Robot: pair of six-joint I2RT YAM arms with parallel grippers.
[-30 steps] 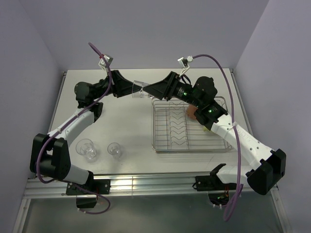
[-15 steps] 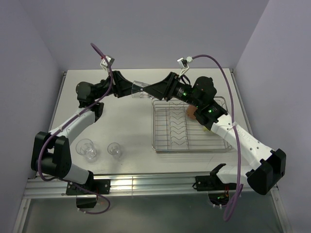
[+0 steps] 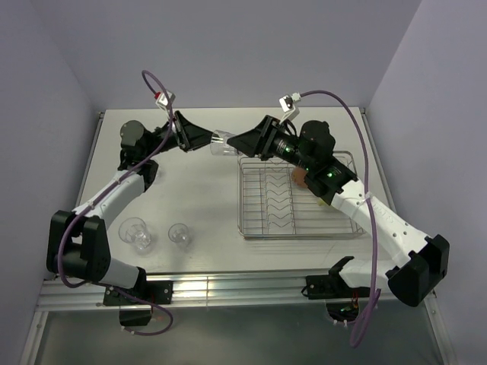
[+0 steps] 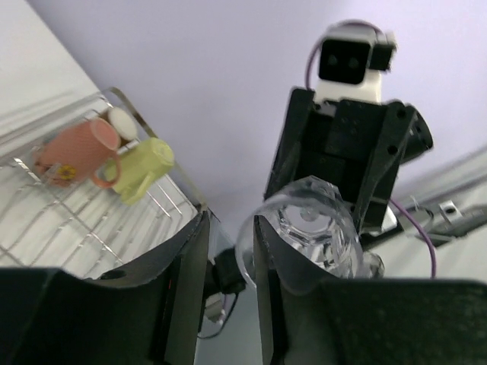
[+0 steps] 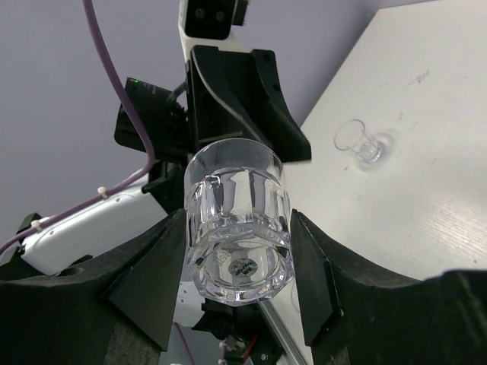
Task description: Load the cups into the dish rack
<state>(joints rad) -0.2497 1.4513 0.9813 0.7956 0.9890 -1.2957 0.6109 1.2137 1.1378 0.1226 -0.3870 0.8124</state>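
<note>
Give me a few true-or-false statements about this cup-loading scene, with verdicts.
1. The right gripper is shut on a clear tumbler. True.
2. The dish rack holds nothing. False: a pink mug and a yellow-green mug lie in it.
3. Three clear glasses sit on the table, outside the rack. True.
4. The left gripper is clamped on the tumbler. False: its jaws stand open.

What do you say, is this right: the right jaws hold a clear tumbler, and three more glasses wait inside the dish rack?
One thing is wrong: the three glasses are on the table, left of the dish rack, not inside it, as the top external view shows. The rest is right.
</note>
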